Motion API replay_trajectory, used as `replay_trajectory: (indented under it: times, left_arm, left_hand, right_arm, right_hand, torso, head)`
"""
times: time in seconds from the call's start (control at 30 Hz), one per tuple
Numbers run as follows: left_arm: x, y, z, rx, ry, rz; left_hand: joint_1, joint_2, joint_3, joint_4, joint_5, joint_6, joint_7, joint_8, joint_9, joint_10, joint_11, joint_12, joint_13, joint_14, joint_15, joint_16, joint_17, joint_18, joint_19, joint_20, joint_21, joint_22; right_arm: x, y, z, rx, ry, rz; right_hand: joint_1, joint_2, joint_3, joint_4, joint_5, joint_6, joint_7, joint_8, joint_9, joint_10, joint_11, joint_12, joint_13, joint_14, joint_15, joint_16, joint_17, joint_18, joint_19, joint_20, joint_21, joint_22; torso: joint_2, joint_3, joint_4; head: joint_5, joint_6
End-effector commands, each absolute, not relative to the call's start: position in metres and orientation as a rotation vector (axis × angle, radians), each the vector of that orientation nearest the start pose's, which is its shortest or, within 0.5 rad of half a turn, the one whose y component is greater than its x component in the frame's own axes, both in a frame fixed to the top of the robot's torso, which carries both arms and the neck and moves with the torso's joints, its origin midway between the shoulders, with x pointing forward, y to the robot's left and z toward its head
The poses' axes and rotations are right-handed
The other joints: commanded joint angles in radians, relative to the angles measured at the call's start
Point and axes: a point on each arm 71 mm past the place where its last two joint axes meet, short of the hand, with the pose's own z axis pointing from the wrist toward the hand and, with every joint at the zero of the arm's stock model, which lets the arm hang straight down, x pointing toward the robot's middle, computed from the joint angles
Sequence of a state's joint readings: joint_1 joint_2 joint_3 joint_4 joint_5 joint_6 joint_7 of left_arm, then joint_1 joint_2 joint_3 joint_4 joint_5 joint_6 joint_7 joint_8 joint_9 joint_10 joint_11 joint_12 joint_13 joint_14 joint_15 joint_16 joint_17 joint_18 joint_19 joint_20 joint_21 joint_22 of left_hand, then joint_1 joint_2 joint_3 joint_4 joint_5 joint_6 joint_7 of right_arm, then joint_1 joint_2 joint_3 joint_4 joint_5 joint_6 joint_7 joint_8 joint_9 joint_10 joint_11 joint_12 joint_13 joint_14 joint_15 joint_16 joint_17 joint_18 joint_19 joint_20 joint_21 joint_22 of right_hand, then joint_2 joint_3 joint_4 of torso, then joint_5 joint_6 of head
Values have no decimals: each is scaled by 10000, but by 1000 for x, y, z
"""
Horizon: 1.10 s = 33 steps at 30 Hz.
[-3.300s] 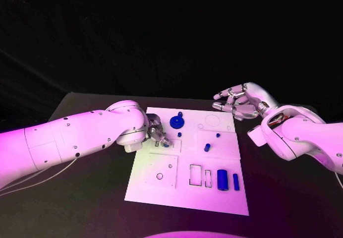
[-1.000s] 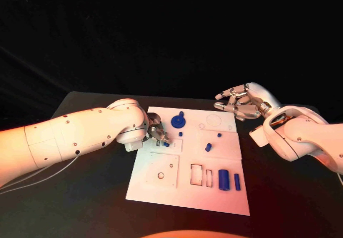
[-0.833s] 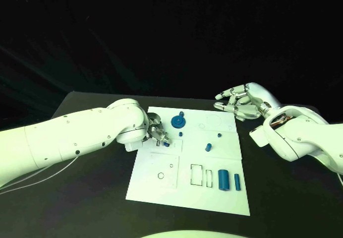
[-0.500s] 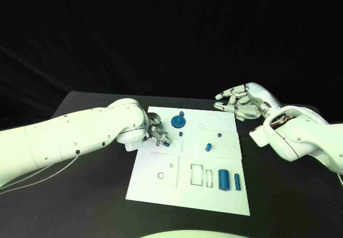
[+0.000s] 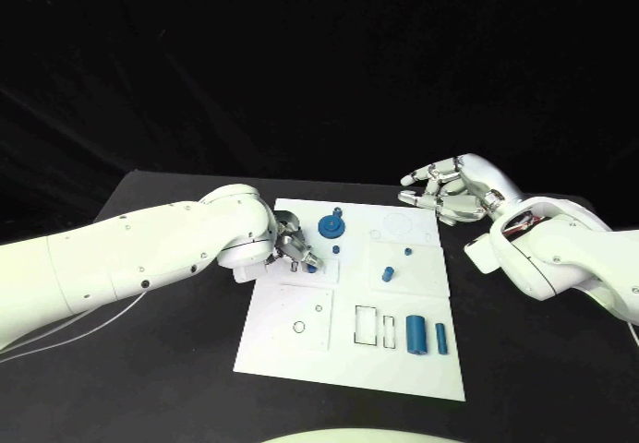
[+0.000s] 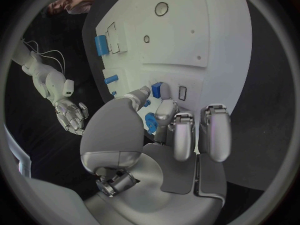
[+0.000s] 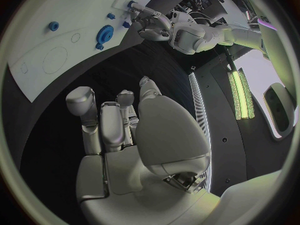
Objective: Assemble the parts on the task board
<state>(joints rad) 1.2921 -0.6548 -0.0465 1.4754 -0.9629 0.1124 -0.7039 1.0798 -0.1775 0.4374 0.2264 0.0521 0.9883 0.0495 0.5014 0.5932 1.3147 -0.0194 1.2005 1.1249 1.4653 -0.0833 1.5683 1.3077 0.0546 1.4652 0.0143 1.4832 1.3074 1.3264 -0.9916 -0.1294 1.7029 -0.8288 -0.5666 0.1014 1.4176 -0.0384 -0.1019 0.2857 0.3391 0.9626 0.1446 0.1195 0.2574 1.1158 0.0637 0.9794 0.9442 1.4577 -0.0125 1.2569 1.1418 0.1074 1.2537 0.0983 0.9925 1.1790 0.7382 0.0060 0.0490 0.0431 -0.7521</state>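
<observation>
Blue part (image 6: 156, 89) seemingly pinched by left hand (image 5: 293, 249); right hand (image 5: 446, 191) loosely spread, empty.

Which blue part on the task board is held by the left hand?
The small blue block pinched by the left hand near the task board's left edge. The gear, the peg and the two cylinders lie untouched.
</observation>
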Motion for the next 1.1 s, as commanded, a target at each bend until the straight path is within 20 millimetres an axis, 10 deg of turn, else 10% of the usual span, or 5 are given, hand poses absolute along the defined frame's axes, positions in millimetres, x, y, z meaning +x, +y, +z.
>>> replay_trajectory:
  times: [0.03,0.6,1.1]
  left_arm:
    - [492,144,-193,-2383,23659,-3409]
    - [490,150,-190,-2470,23501,-3409]
    - [507,181,-136,-2909,22604,-3476]
  left_hand:
    - [-115,27,-319,86,-38,48,9,4,6,79,-1,28,11,1055,54,25,2631,-197,369,23,63,1065]
    - [59,209,-1324,417,-34,83,-9,-35,16,39,-14,6,-13,1055,39,25,2631,-190,359,10,43,1045]
    - [282,378,-1866,613,-33,-364,177,-419,-169,-465,135,-643,-746,1055,149,25,2631,-152,274,86,-73,861]
  right_arm:
    - [461,-228,-134,3541,14863,10110]
    - [462,-230,-135,3556,14867,10078]
    - [466,-234,-138,3684,14872,9925]
  right_hand:
    - [-63,73,-76,-5,42,-49,0,45,12,-60,-24,-13,-8,-46,7,-36,-9,192,-34,-8,-33,-8]
    - [-74,70,-89,-4,41,-57,2,44,12,-62,-23,-11,-11,-45,8,-43,-10,191,-28,-9,-37,-8]
    - [-74,70,-89,-4,41,-57,2,44,12,-62,-23,-11,-11,-45,8,-43,-10,191,-28,-9,-37,-8]
  torso:
    - [0,1,-2]
    - [-2,-15,2]
    - [-11,2,6]
  head:
    - [0,5]
    - [13,66]
    - [38,275]
